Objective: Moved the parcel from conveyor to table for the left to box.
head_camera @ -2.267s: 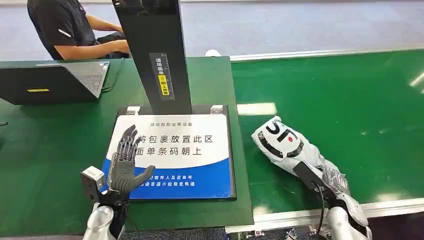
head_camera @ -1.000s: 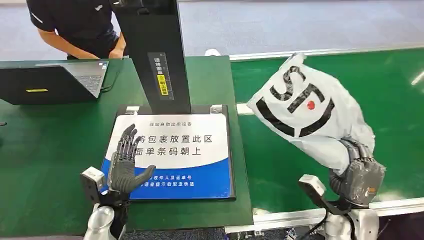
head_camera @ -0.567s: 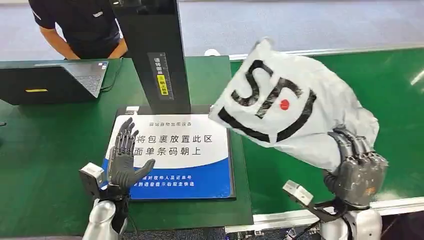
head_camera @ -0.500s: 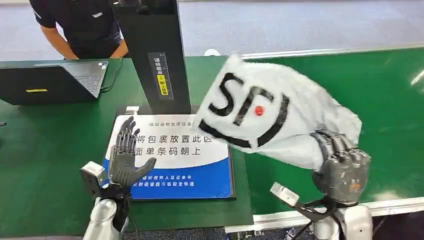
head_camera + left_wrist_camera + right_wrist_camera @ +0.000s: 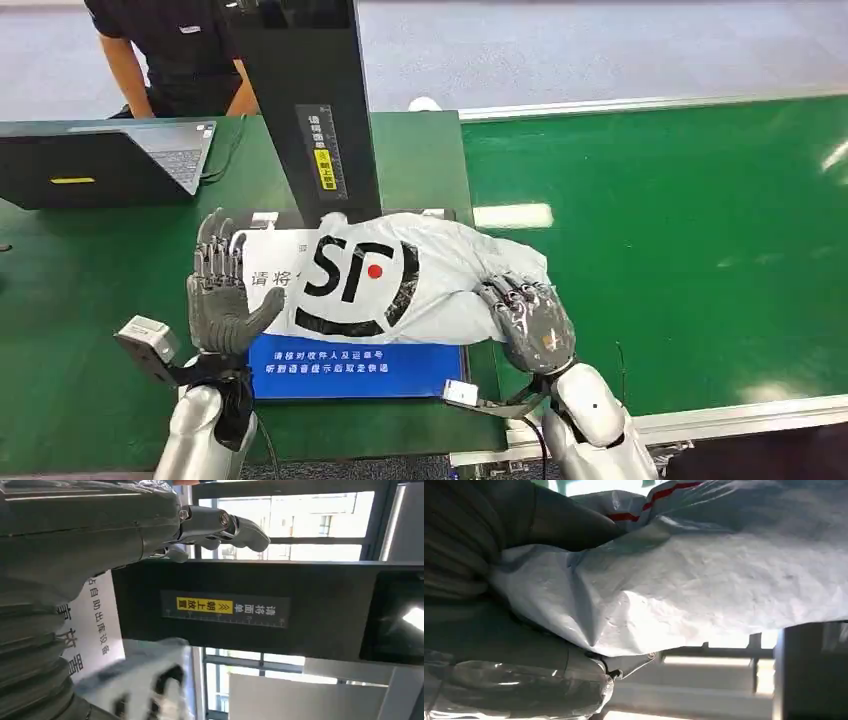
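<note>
Parcel (image 5: pixel 400 285) is now held above the white-and-blue mat (image 5: pixel 360 368) on the counter (image 5: pixel 90 270), below the black scanner post (image 5: pixel 305 110), no longer lifted over the conveyor (image 5: pixel 680 230). Right robot hand (image 5: pixel 527 320) still grips its near end. Left robot hand (image 5: pixel 222 290), fingers spread and holding nothing, has shifted to the parcel's left edge. Transfer appears nearly complete; release remains.
</note>
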Action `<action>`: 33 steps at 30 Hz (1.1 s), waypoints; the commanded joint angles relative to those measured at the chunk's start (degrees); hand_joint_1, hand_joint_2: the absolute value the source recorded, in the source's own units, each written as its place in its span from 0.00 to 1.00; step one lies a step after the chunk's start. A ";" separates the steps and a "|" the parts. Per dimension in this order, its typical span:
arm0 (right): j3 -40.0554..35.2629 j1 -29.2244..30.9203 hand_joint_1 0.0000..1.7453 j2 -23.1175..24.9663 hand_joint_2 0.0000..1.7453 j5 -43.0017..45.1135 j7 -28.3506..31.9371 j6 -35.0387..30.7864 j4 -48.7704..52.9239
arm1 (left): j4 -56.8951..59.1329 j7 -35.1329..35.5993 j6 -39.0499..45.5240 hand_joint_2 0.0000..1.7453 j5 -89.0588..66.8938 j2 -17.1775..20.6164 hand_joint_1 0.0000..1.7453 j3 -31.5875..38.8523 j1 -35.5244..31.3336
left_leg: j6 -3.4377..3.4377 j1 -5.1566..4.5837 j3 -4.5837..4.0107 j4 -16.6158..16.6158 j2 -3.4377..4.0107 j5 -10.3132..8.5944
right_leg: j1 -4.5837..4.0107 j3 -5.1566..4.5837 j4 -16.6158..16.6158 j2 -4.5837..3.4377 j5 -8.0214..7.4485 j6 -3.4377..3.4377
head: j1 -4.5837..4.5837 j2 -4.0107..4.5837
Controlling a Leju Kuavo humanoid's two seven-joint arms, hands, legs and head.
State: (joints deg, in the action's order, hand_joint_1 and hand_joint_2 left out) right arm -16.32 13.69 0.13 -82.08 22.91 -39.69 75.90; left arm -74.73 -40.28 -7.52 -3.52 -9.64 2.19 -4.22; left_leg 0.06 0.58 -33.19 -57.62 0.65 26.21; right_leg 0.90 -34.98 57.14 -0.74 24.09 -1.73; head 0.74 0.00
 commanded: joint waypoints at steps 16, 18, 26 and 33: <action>-15.01 20.22 1.00 -1.13 1.00 4.03 6.09 -0.31 -29.36 | 0.30 0.28 -1.14 1.00 -0.05 1.23 0.00 -2.78 -1.09 | -0.03 -0.06 0.10 0.02 0.11 -0.02 | 0.04 -0.02 0.06 -0.09 -0.05 0.12 | 0.02 0.00; -15.18 21.09 1.00 -0.31 1.00 2.95 5.82 -0.31 -29.11 | 0.66 0.28 -1.09 1.00 -0.15 1.26 0.00 -3.23 -1.42 | -0.03 -0.06 0.03 -0.01 0.06 -0.03 | 0.05 -0.08 0.09 -0.05 -0.04 0.11 | 0.02 0.00; -17.34 26.19 1.00 3.86 1.00 1.72 5.41 -0.31 -30.01 | 1.13 0.28 -0.84 1.00 0.30 2.21 0.00 -4.28 -1.73 | -0.06 -0.06 0.13 0.04 0.16 -0.02 | 0.03 -0.05 0.09 -0.14 -0.05 0.16 | 0.02 0.00; -15.32 27.61 1.00 5.44 1.00 1.15 3.56 -0.31 -30.18 | 1.28 0.28 -0.66 1.00 -0.12 2.34 0.00 -5.74 -2.15 | -0.05 -0.04 0.06 0.02 0.02 -0.05 | 0.02 -0.04 0.08 -0.01 -0.03 0.11 | 0.02 0.00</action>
State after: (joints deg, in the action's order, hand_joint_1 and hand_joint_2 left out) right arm -30.97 36.66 2.82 -80.56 27.37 -39.89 49.16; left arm -76.61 -40.26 -8.48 -3.48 -9.38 -1.07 -4.36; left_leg 0.03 0.58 -33.18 -57.63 0.67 26.18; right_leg 0.89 -35.00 57.18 -0.76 24.08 -1.72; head 0.76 0.00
